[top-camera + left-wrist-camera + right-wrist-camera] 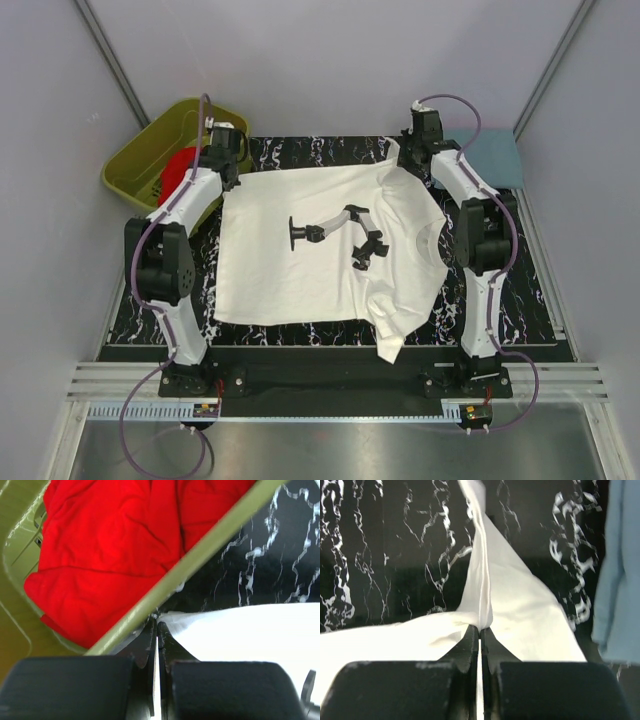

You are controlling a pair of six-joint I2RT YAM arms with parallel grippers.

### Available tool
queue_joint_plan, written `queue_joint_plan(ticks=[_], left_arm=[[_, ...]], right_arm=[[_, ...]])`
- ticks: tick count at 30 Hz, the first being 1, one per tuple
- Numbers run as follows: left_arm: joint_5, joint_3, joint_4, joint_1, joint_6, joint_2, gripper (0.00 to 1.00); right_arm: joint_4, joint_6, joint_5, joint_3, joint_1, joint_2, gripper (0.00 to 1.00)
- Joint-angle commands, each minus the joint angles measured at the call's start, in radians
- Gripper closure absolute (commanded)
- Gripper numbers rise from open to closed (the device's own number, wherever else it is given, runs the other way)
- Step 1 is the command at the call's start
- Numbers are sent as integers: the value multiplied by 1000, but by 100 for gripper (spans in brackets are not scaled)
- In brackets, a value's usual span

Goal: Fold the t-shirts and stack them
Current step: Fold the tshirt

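Note:
The white t-shirt (300, 280) lies spread flat on the black marbled mat (525, 300), with a black mark (335, 235) at its middle. My left gripper (228, 180) is at its far left corner, beside the tub. In the left wrist view it (157, 622) is shut on the white cloth's edge (250, 635). My right gripper (408, 160) is at the far right corner. In the right wrist view it (480, 629) is shut on a pinched fold of the white shirt (530, 625). The red t-shirt (178, 165) lies crumpled in the tub and fills the upper left of the left wrist view (110, 545).
The olive-green tub (150, 150) stands at the far left, on the mat's corner, and its rim (200, 560) runs right by my left fingers. A light blue cloth (495, 155) lies at the far right and shows in the right wrist view (620, 580). Grey walls close in the sides.

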Motion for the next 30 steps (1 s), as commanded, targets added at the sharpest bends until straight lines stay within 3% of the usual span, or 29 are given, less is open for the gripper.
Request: queue_joint_plan(ticks=[1,6,12,18,24,30], left_arm=[[30,-31,60,-10,28,-97,100],[-79,-8,-21,-30,22,-119,100],[-116,-98,-47,-61,-12,-188,100],[-217,-139,-134,-76,-21,-151,100],[-237,-254,-122,-85,-73,-150,100],[-274,-267,-174,-85,-115,-90,100]], right_arm=[[10,71,91,-70,-2,-173,100],[-33,94,119,-173,-2,-304,100],[4,138,84,-432,-2,-459,100],[33,212,19,-645,44,-571,100],[-3,175,79,-730,99,-575,100],[-19,145,94,-756,99,-577,100]])
